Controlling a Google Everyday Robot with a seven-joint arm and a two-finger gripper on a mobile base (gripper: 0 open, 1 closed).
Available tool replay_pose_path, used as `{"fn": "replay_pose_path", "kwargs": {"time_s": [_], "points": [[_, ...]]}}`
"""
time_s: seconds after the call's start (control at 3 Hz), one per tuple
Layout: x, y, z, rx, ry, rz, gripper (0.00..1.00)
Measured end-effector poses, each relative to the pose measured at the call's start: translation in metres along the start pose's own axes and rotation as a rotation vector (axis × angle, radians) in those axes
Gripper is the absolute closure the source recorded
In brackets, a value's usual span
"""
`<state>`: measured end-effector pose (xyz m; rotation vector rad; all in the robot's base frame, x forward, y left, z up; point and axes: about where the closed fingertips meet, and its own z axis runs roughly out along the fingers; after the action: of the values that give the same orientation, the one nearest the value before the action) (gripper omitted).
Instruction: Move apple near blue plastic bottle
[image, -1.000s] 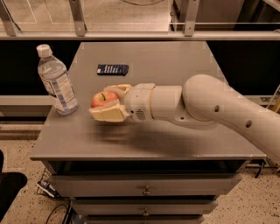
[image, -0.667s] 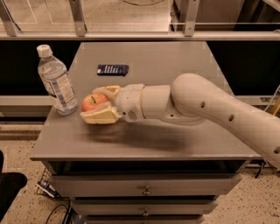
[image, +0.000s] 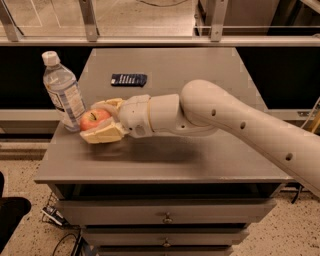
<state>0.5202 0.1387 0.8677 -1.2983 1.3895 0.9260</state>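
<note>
Apple (image: 95, 119) is sitting gripped between the two cream fingers of the gripper (image: 97, 122), low over the front-left part of the table (image: 200, 160). It's lying just beside the bottle (image: 63, 92), on its right; contact unclear. Arm is reaching in from the right. A dark packet (image: 129, 79) is lying farther back, apart.

We see warm, dimmish overhead light laying a soft shadow on the surface (image: 210, 165) beneath the pincer (image: 92, 122), which clasps the apple (image: 95, 118) just beside the blue plastic bottle (image: 62, 92), whose clear wall catches faint glints.
</note>
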Motion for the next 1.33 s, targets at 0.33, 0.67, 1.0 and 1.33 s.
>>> {"fn": "replay_pose_path", "kwargs": {"time_s": [0.33,0.67,1.0,1.33], "points": [[0.0019,0.0005,0.0072,-0.022,0.01,-0.019,1.0],[0.0062,-0.0004,0.0126,-0.047,0.016,-0.031,1.0],[0.0053,0.0011,0.0141,-0.05,0.015,-0.031,0.84],[0.0046,0.0025,0.0158,-0.054,0.015,-0.033,0.6]]}}
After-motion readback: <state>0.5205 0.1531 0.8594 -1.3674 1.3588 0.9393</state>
